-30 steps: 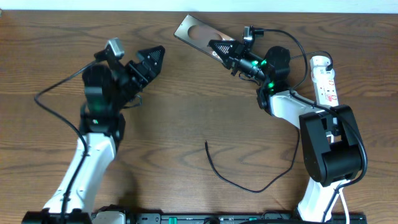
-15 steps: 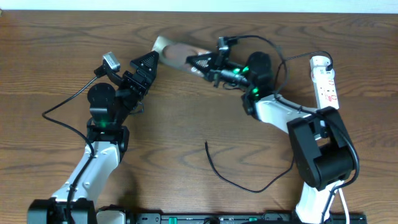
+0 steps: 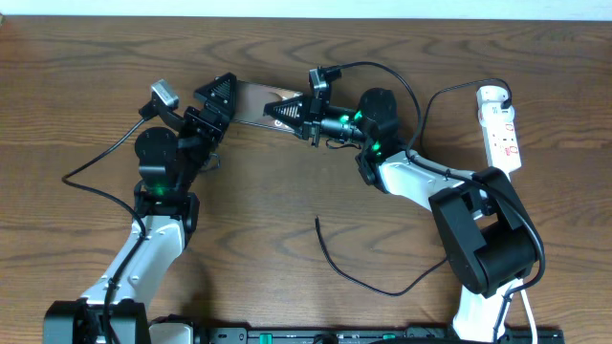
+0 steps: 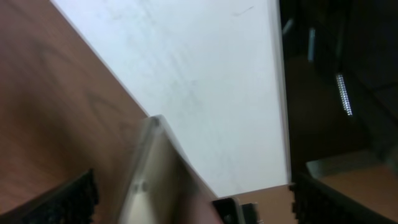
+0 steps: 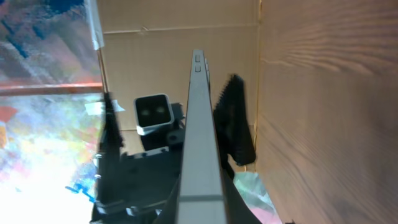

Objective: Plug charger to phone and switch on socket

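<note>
Currently, charger (image 3: 323, 247): lying on the table (image 3: 249, 210) at 6 o'clock, nearest the arm bases. Thin black line, free tip near table centre, curving down and round toward 5 o'clock. Neither gripper is on it.
Socket (image 3: 502, 124): flat on the table at 3 o'clock, long axis near-to-far, rounded end on the far side. The charger is plugged into its far end. Well apart from both grippers.
Right gripper (image 3: 282, 110): out at 12 o'clock, pointing toward 9. Closed on the right end of the phone (image 3: 253, 100). In the wrist view the phone (image 5: 198, 143) runs edge-on between the fingers, with a black pad (image 5: 235, 118) tight against its side.
Phone: 12 o'clock, just short of the far edge, bridging the gap between the two grippers, long axis left-right. Touching the table or not: cannot tell.
Left gripper (image 3: 218, 94): 11 o'clock, at the phone's left end. Spread wide. The wrist view has its fingers (image 4: 71, 199) in both lower corners with the phone's corner (image 4: 146, 180) between them, not clamped. Contact with the phone: cannot tell.
</note>
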You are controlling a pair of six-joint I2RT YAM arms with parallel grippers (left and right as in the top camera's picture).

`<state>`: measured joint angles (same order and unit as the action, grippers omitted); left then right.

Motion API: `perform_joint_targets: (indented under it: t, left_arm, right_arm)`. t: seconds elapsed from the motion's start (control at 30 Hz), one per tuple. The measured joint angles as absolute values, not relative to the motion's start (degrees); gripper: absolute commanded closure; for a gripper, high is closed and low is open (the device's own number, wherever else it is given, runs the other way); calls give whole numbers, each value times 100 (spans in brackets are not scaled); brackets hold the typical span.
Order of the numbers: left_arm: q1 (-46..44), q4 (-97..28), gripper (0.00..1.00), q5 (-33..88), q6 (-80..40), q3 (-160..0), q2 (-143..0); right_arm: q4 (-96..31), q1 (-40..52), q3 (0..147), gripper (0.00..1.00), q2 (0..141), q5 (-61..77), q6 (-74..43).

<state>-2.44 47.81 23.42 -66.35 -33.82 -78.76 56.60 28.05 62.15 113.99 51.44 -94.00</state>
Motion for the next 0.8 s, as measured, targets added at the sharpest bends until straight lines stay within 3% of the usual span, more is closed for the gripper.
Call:
perform_joint_targets:
  t: [0.5,0.6,0.73,0.8]
  left_arm:
    - [-244,4871,4,2364,-6779,-3380,-8031]
    - [-244,4871,11,2364,-6816,-3380,-8073]
    - [-244,4864,37,2364,-6980,-3380,-8093]
    - [-242,4862,39,2366,-7059,-3376,-8099]
  right_arm:
    - [5341,2847,6213,99,11399,4958,-9620]
    - [5339,2847,6213,99,11399,4947,-9620]
    - [5339,2847,6213,99,11399,4941,-9618]
    - [5363,2847,6215,99,11399,4941,-9618]
